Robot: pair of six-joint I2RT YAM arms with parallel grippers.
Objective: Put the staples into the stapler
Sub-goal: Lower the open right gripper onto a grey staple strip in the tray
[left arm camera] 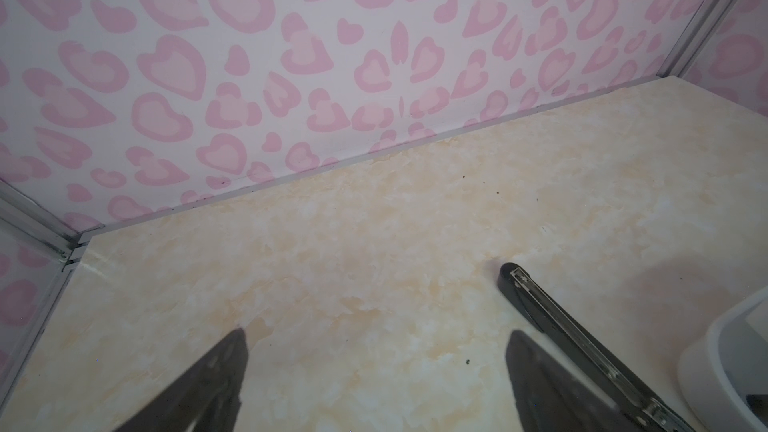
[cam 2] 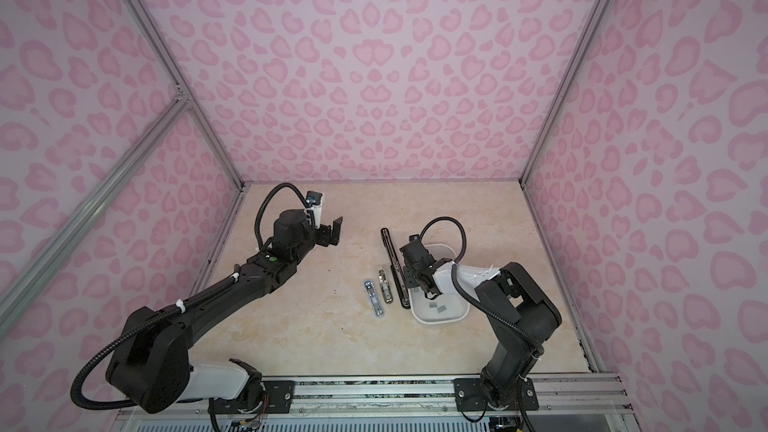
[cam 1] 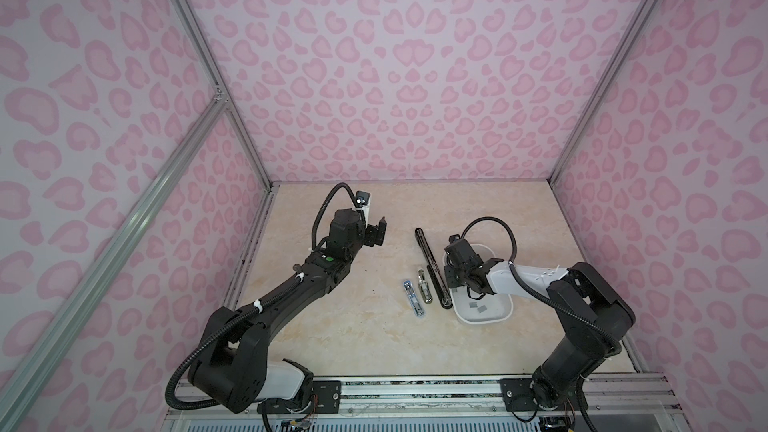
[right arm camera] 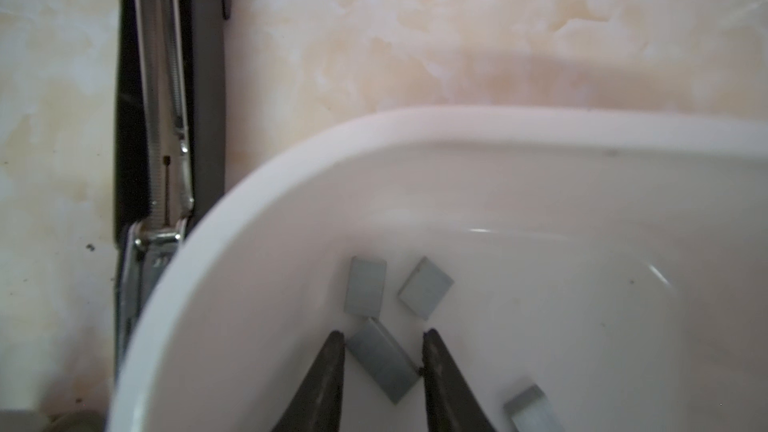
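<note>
Jaws of the right gripper [right arm camera: 384, 335] stand part-open inside a white tray [right arm camera: 498, 118], one on each side of a single strip of the staples [right arm camera: 382, 361], which lies flat on the tray floor. Whether they already pinch it cannot be told. Jaws of the left gripper [left arm camera: 376, 334] are spread wide and hold nothing, hovering over bare table [cam 1: 332, 326] toward the back left.

Open table stretches from there to the back wall and forward to the front rail. Pink patterned walls close in the left, back and right edges.

The stapler [cam 1: 431, 268], long and black, lies opened flat near the middle with its metal channel facing up. Its long axis runs back to front, with the near end angled slightly right and just beside the tray's left rim. Two small staplers [cam 1: 413, 299] lie roughly parallel just to its left.

The tray sits right of centre and holds the staples. Four short grey strips show in the right wrist view, scattered flat.
</note>
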